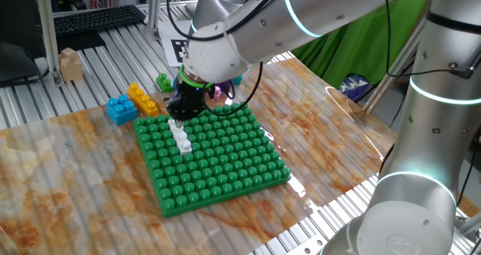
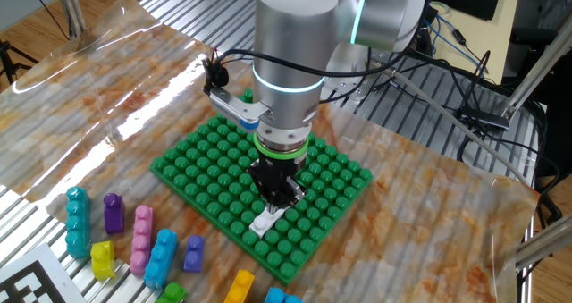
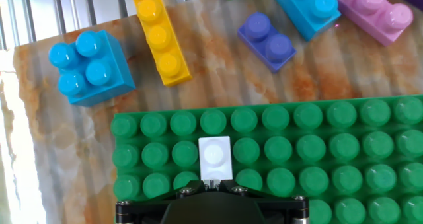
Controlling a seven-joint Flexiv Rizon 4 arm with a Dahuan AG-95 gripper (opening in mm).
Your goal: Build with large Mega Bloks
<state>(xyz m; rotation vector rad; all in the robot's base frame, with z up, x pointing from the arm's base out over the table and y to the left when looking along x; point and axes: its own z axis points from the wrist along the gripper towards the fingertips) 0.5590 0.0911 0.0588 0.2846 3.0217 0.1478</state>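
A white Mega Blok (image 1: 180,137) sits on the green studded baseplate (image 1: 225,168) near its left edge. It also shows in the other fixed view (image 2: 265,221) and in the hand view (image 3: 215,158). My gripper (image 1: 181,114) (image 2: 279,199) (image 3: 210,180) stands upright over the white brick's far end, with its fingertips drawn together and resting on the brick's top. Loose bricks lie just off the plate: a blue square one (image 3: 89,65), a long yellow one (image 3: 158,36), a small purple one (image 3: 266,42), a blue one (image 3: 307,9) and a pink one (image 3: 370,12).
In the other fixed view a row of loose bricks lies in front of the baseplate (image 2: 197,160): teal (image 2: 78,221), purple (image 2: 113,212), yellow (image 2: 103,258), pink (image 2: 142,239), blue (image 2: 162,256). A small green brick (image 1: 164,82) lies behind the plate. A cardboard box (image 1: 71,64) stands at the far left.
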